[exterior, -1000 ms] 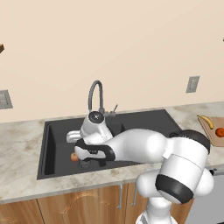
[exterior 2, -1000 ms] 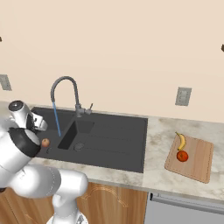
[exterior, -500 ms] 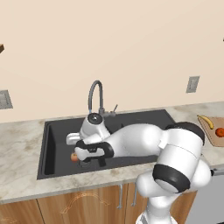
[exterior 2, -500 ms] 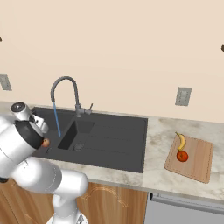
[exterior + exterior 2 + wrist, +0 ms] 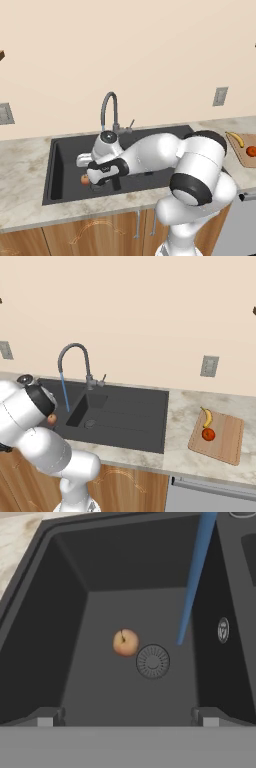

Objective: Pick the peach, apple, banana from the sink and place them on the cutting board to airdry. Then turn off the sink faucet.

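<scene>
Down in the big basin of the sink (image 5: 45,637) lies the peach (image 5: 125,642), just beside the round drain (image 5: 153,661). My pincer (image 5: 125,718) hangs above it with its two tips wide apart, holding nothing. The peach sits between the tips but farther on, not touching them.

What could go wrong? The peach is round and the floor of the basin is smooth, so if one tip bumps it first, I think it could roll away toward the drain or a wall. The water stream (image 5: 192,577) falls close by, near the drain. A wet peach may slip out when I squeeze. The walls are steep too, and my hand could knock one if I come down crooked.

From my hand camera I see the peach whole, with its little stem, and where the water lands. From the left side, my own arm hides little of it, and I see most of the peach by my pincer (image 5: 102,181). That side shows the faucet (image 5: 111,107) behind my arm. From the right side I see the board (image 5: 220,437) far off on the counter, with the banana (image 5: 207,417) and the apple (image 5: 208,434) already on it.
</scene>
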